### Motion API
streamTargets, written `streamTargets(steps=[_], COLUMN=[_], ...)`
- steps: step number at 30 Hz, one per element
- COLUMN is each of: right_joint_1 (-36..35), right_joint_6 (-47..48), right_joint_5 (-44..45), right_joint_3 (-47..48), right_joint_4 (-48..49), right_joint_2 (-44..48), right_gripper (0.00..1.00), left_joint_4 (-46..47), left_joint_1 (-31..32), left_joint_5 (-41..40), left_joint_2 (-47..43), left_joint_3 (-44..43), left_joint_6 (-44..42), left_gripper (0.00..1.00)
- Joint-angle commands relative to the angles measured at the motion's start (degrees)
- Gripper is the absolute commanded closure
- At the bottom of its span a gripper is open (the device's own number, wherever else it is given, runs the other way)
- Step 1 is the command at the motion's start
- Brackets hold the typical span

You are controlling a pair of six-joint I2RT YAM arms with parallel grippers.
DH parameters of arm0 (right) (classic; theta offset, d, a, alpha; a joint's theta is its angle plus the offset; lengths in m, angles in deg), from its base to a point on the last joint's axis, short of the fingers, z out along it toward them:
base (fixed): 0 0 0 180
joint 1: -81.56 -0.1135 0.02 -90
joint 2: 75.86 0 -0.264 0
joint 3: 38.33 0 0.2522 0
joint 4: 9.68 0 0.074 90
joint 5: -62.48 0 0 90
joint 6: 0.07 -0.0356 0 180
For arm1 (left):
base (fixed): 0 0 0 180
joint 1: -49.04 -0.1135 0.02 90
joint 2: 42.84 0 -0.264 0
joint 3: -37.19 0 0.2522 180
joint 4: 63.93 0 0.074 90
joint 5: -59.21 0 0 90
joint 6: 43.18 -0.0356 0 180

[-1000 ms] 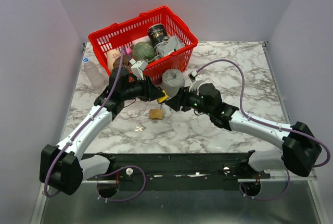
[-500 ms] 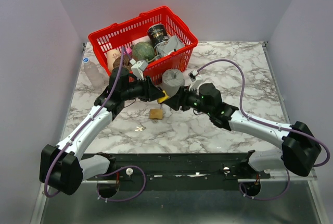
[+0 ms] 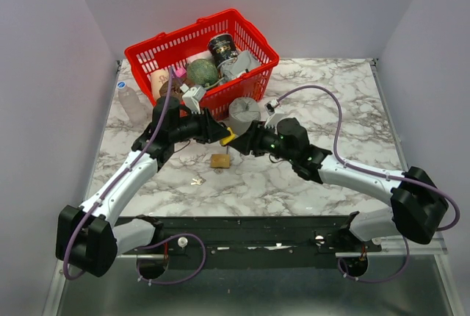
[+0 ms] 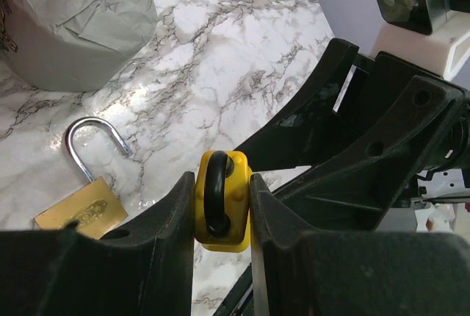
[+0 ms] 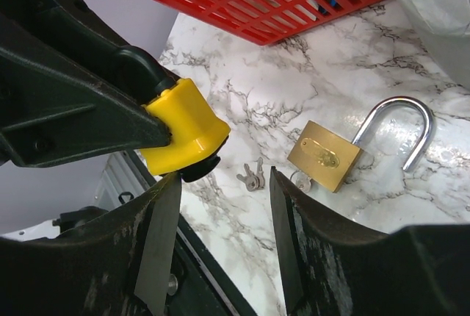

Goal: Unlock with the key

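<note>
**Now the right claw [image 3: 241, 139] is right at the held yellow lock [image 3: 230, 138], but no key is in hand**

Firmly pinched between the fingers of the left claw [image 4: 220, 184] is the yellow lock [image 4: 233, 206]. A black loop runs down its face, and it is held up off the tabletop [image 3: 352, 110]. The grip looks the same as a second ago.

The other arm has barely moved. The right claw [image 5: 224, 180] is still close to the left one, and its tips still sit right at the lock in the overhead view. Its fingers stand apart with nothing between them. From its own camera the yellow lock [image 5: 180, 128] hangs just above and left of the gap, near the fingers but not inside them.

Below, a brass padlock [image 5: 324, 156] lies flat on the tabletop. One leg of its steel loop seems to be free of the body, so it looks already open. The keys [image 5: 252, 178] lie just beside it, untouched. A grey roll [image 3: 244, 112] stands behind the two claws, and the red basket [image 3: 250, 77] is further back.

As I read it, this pose is a handover or a steadying hold, not the unlocking itself. With the keys on the tabletop, one claw must fetch a key before the yellow lock can be opened. I cannot make out its keyhole.
</note>
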Motion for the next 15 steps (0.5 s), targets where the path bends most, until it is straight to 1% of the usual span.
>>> streamTargets(steps=[1,4,11,15], right_joint_1=[-0.3,-0.2,-0.4,-0.6], right_joint_6=[-3.6,-5.1,-7.5,-7.9], right_joint_5=[5.2,5.1,1.3,0.6], right_joint_3=[-1.2,-2.2,-3.6,-3.8], right_joint_4=[0.4,-0.4,-0.4,-0.5], right_joint_2=[-0.5,-0.5,-2.5,-3.0], right_gripper=[0.41,0.41,0.41,0.41], left_joint_4=[5.7,5.8,5.9,6.2], left_joint_1=[0.7,0.7,0.7,0.6], left_joint_5=[3.6,3.2,3.2,3.0], left_joint_2=[-3.7,-4.4,-4.6,-5.1], left_joint_3=[0.3,0.4,0.3,0.5], left_joint_6=[1.3,1.1,0.9,0.7], left_gripper=[1.0,1.0,1.0,1.0])
